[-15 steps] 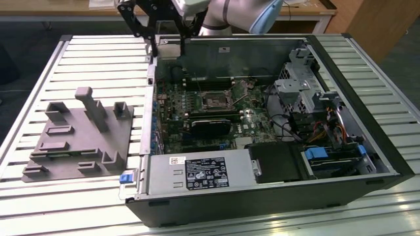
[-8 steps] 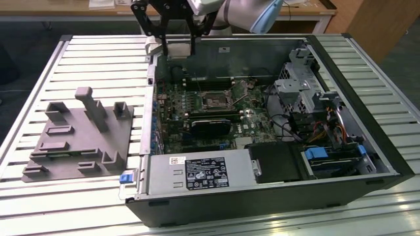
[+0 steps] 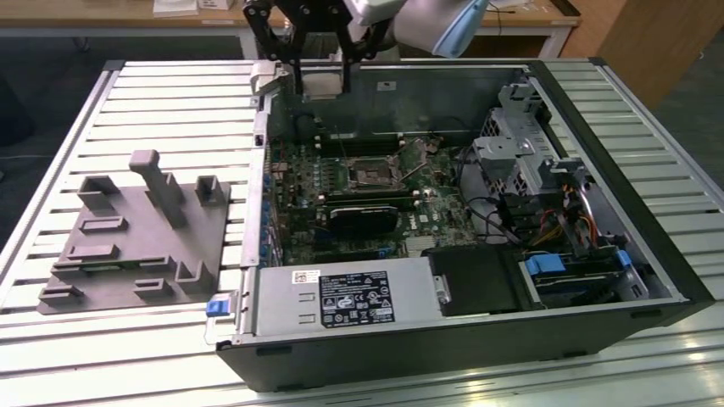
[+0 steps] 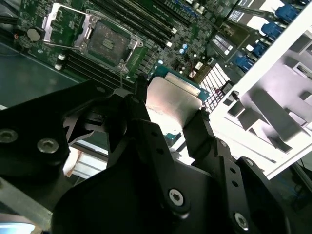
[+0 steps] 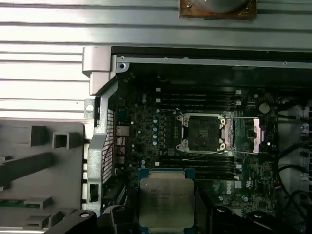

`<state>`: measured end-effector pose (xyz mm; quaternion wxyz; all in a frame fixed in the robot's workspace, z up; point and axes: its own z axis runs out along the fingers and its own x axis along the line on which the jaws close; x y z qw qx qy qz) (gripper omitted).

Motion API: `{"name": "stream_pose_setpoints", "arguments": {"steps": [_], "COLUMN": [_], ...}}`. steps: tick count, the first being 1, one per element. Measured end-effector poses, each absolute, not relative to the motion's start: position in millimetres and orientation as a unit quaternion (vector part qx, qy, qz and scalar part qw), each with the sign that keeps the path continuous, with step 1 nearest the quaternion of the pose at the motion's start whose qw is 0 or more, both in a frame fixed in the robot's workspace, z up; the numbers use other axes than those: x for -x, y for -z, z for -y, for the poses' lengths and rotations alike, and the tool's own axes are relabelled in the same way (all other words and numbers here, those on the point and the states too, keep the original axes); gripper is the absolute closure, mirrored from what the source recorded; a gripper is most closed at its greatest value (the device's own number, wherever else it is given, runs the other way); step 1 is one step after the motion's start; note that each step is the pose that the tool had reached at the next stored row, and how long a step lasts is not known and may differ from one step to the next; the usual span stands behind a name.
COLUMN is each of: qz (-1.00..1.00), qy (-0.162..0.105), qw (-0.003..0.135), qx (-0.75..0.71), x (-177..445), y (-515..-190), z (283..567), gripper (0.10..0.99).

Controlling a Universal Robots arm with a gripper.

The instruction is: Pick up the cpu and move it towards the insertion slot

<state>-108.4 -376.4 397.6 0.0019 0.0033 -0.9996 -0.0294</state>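
My gripper (image 3: 321, 83) hangs over the far left corner of the open computer case (image 3: 611, 170), shut on the cpu (image 3: 321, 81). In both wrist views the cpu (image 5: 166, 201) (image 4: 171, 101) is a flat square plate with a silvery top, held edge to edge between the black fingers (image 4: 138, 105). The insertion slot (image 3: 370, 173) lies on the green motherboard, toward the exterior view's near side of the gripper. It is a square socket with a metal frame and dark centre (image 5: 202, 131) (image 4: 104, 42), and its cover frame is swung open beside it. The cpu is apart from it, in the air.
A grey plastic fixture (image 3: 136, 237) with pegs and recesses sits on the slatted table at the exterior view's left. Inside the case are a long black card (image 3: 364, 217), a power supply (image 3: 339, 298), a drive cage (image 3: 515, 153) and cable bundles (image 3: 560, 216).
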Motion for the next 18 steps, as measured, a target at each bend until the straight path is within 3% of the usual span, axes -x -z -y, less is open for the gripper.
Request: {"name": "stream_pose_setpoints", "arguments": {"steps": [18], "qz": [1.000], "qy": [0.030], "qw": [0.002], "qx": [-0.003], "x": [69.8], "y": [-397.1], "z": [360.8], "gripper": [0.541]}}
